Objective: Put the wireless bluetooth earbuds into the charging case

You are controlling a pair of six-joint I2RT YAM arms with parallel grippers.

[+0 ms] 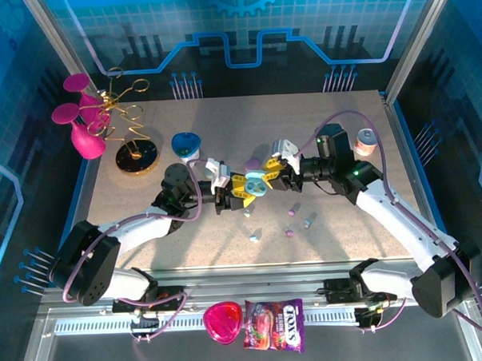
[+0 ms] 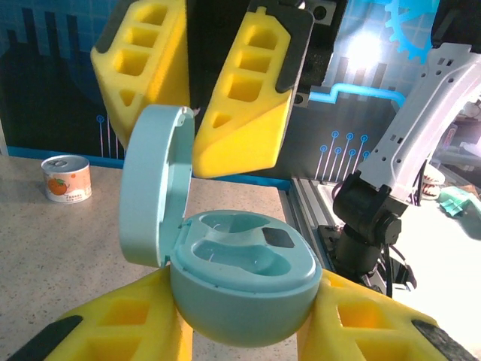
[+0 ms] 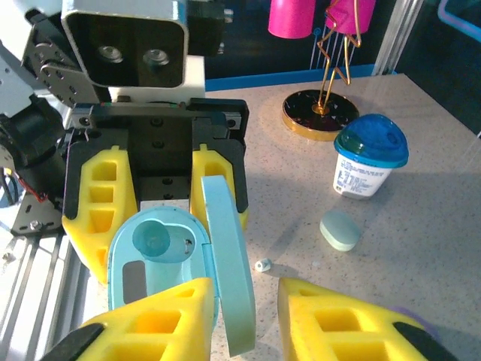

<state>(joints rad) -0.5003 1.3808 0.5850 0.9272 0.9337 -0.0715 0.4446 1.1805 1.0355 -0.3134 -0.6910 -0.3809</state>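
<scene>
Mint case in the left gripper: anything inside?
Mint case, lid up: two moulded wells, both look empty, plus a dark patch. From the right wrist, its yellow finger covers the tray's near end.

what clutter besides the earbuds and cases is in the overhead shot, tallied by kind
ornaments (two pink vases, gold wire stand): 3
food containers (blue-lidded cup, small can): 2
candy bag: 1
pink heart-shaped object: 1
total: 7
</scene>
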